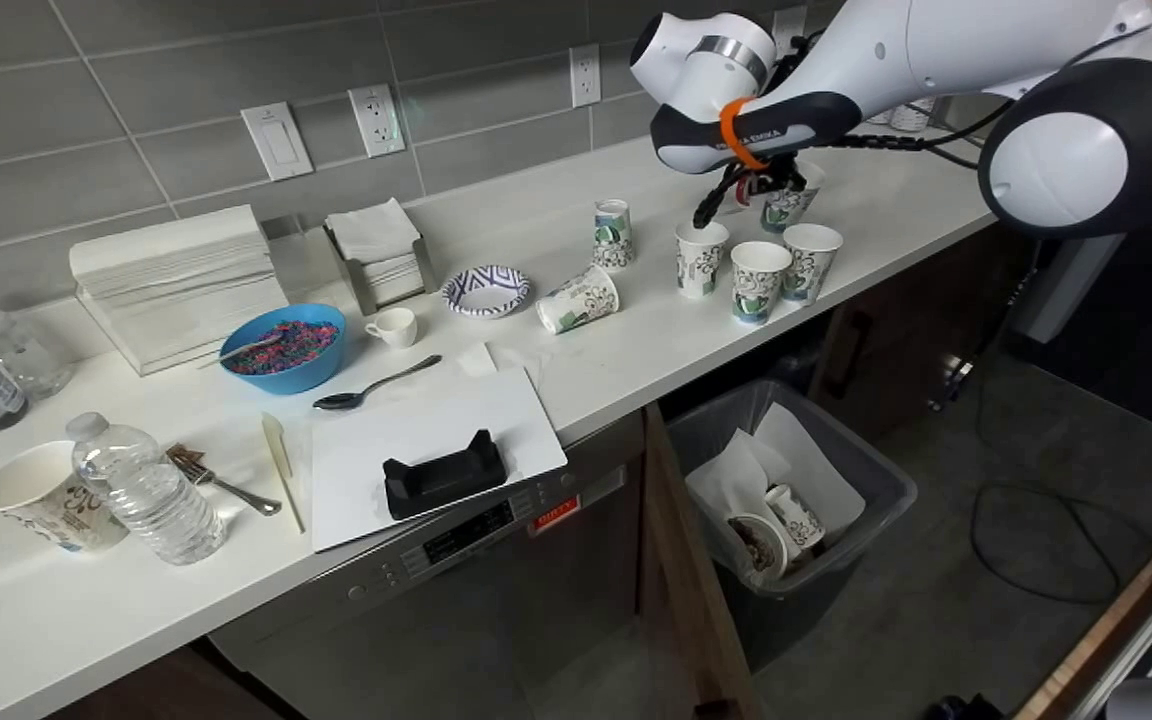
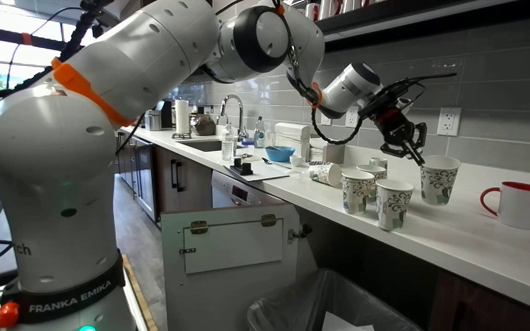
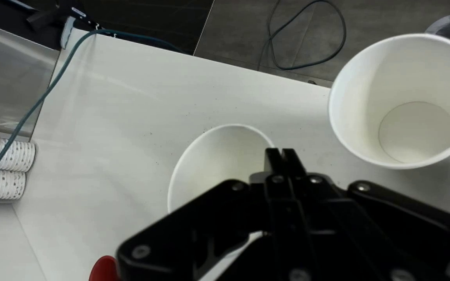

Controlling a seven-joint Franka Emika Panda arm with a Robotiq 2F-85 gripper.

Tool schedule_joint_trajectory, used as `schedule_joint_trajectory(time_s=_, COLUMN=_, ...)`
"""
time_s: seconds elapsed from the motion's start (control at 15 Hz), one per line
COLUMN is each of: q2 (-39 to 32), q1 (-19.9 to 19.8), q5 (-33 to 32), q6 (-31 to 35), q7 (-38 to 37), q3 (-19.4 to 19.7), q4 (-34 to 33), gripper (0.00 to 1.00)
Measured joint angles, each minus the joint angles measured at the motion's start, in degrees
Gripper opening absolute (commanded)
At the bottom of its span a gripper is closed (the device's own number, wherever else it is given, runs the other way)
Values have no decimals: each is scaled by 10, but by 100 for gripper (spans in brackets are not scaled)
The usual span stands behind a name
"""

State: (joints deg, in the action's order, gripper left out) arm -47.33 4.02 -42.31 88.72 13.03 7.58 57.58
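Left to right along the surface (image 2: pixel 476 241) from where I'm standing: blue bowl (image 2: pixel 279 154) farther back, then a toppled cup (image 2: pixel 321 174), long axis flat, wide end to the right. Next a bunch of upright paper cups (image 2: pixel 357 195); the front-edge cup (image 2: pixel 393 207) among them stands mouth up, apart from the gripper. Then the gripper (image 2: pixel 420 162) itself — tilted above the surface, pointing down and right, fingers (image 3: pixel 292 160) pressed together, the rim of the nearest cup between them. Held at the tips is the nearest cup (image 2: pixel 440 181), base off the surface, mouth up, long axis vertical. In the wrist view the tips overlap the rim of what looks like that same cup; that's contact, not a gap. Far right, the red-lined mug (image 2: pixel 520 204), upright, handle toward the nearest cup. My read on the step: carrying the cup, gripped by its rim. The fingers already straddle the cup's wall — closed like this they grip it. Light-looking cup.
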Motion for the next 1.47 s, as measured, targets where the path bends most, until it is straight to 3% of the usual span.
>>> schedule_joint_trajectory(time_s=0.47, q2=-28, q1=0, q5=0, q6=0, q7=33, q3=0, q4=-34, gripper=1)
schedule_joint_trajectory(time_s=0.53, q2=-32, q1=0, q5=0, q6=0, q7=40, q3=0, q4=-39, gripper=29)
schedule_joint_trajectory(time_s=0.67, q2=-41, q1=0, q5=0, q6=0, q7=50, q3=0, q4=-49, gripper=35)
schedule_joint_trajectory(time_s=1.2, q2=-64, q1=1, q5=0, q6=0, q7=74, q3=0, q4=-93, gripper=97)
schedule_joint_trajectory(time_s=1.47, q2=-48, q1=17, q5=0, q6=0, q7=74, q3=1, q4=-134, gripper=100)
